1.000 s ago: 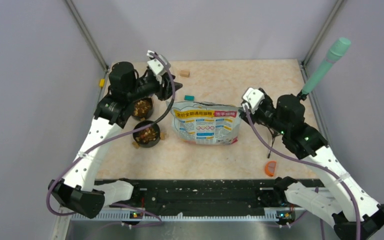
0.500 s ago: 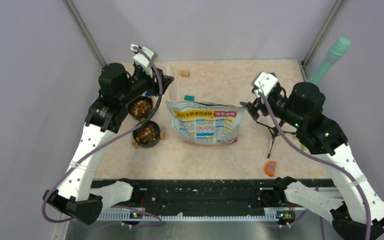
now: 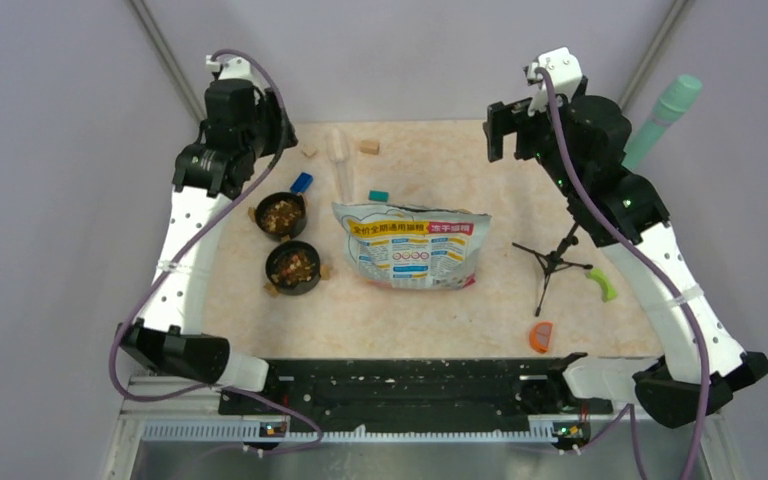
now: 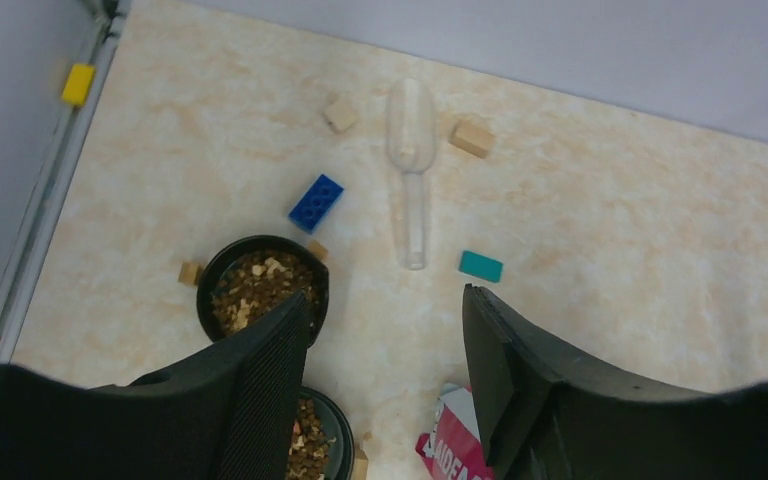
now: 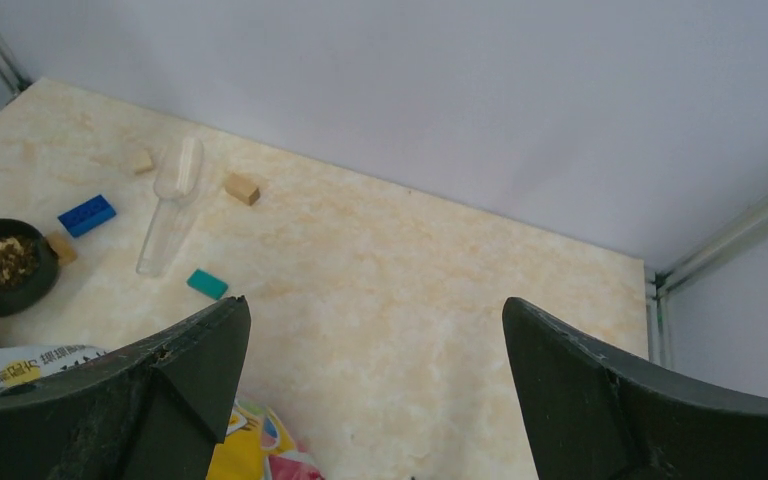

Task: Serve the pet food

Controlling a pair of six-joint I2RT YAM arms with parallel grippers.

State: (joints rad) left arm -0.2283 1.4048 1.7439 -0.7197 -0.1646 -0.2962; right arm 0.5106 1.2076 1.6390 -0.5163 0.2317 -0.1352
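Pet food (image 3: 283, 213) is heaped in two black bowls (image 3: 270, 270) at the left of the counter (image 3: 440, 320), just below the nearer left gripper (image 4: 385, 300), which is parted and empty, while the right gripper (image 5: 375, 305), spread wide and empty, hangs well apart at far right.

The bag (image 3: 412, 245) is lying in the middle of the tabletop (image 3: 430, 310), with two bowls sitting just to its left, the far bowl (image 3: 260, 214) behind the near bowl (image 3: 295, 290). Pet food (image 3: 283, 212) is lying in both. The scoop (image 3: 340, 160) is lying behind the bag, and the tripod (image 3: 552, 262) is sitting to the bag's right.
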